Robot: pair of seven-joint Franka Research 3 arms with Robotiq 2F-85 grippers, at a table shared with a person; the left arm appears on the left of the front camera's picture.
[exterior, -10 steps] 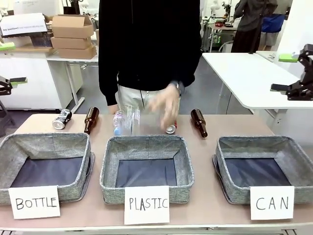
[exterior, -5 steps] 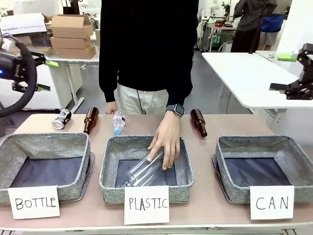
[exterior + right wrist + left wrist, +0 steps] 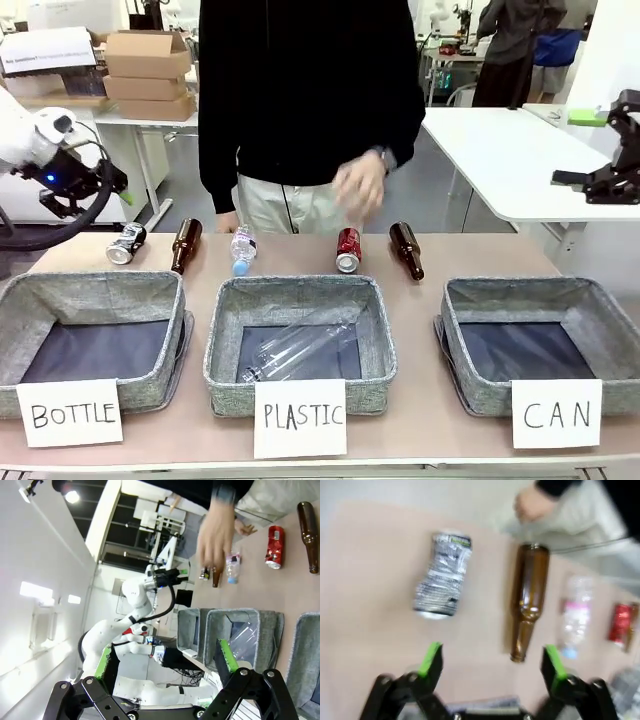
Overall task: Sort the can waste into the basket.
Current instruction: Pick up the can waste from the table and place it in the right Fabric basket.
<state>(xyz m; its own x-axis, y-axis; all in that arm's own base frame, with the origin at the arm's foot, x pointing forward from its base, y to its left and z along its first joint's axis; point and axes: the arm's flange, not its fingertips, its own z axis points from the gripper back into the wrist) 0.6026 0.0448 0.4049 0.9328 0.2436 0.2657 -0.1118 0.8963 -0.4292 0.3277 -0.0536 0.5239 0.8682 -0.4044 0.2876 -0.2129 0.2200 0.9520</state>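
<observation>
Silvery-grey can (image 3: 442,575) on the table (image 3: 365,605) just ahead of the downward-angled left tool (image 3: 491,655), jaws wide apart.

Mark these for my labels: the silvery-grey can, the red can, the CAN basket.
Crushed silvery-grey metal can (image 3: 442,575), left wrist view, printed side.
Red silver-topped metal can (image 3: 348,250), front view, body.
Grey woven CAN basket (image 3: 520,287), front view, far rim.

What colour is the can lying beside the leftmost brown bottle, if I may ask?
The can is silvery-grey with dark print; clearest in the left wrist view.
</observation>
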